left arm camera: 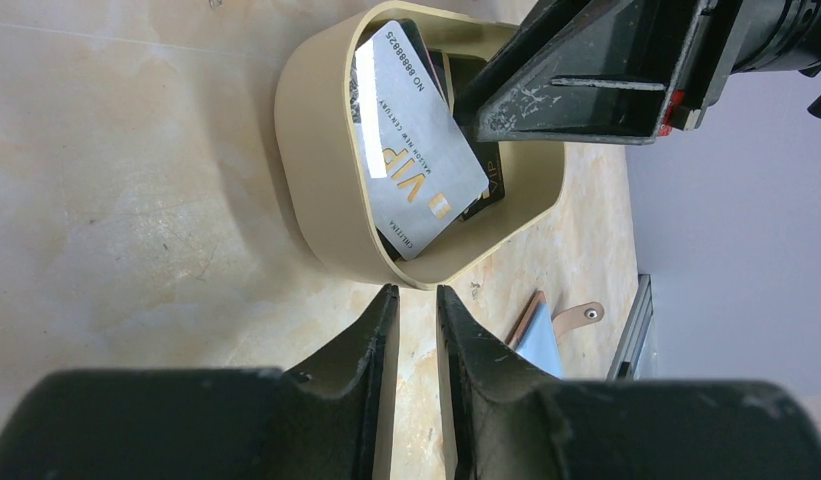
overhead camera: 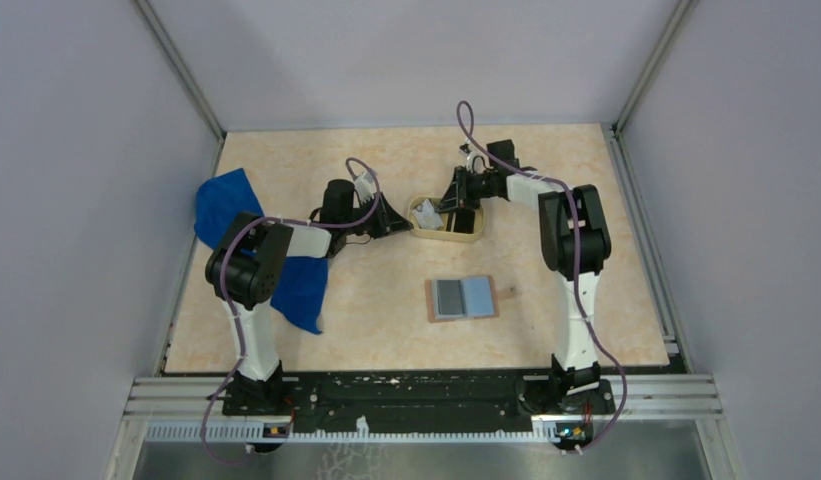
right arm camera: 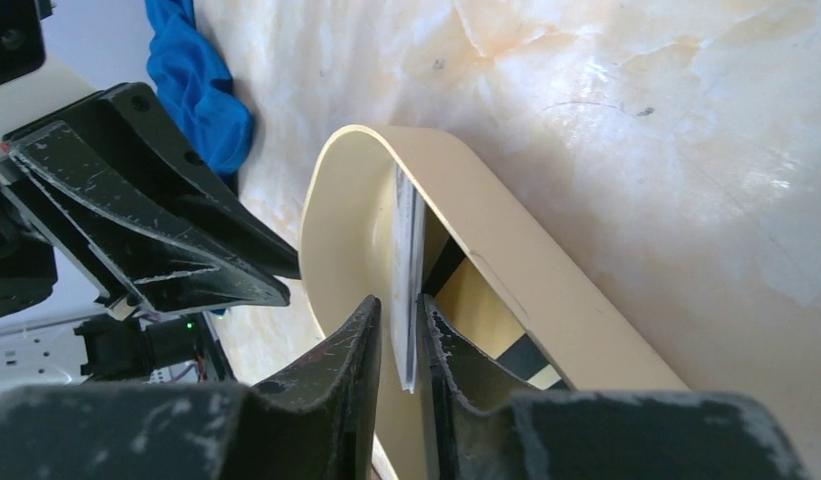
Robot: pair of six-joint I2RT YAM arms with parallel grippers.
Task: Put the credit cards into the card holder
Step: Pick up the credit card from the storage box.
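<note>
Black card (left arm camera: 493, 192) mostly beneath white card (left arm camera: 411, 140) in tray (left arm camera: 311, 150)

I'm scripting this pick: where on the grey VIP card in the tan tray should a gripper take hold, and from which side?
Pinch the grey VIP card by its raised edge, coming from above over the tan tray rim. It leans tilted inside, not flat, so that thin edge stands free; the right gripper straddles it there.
</note>
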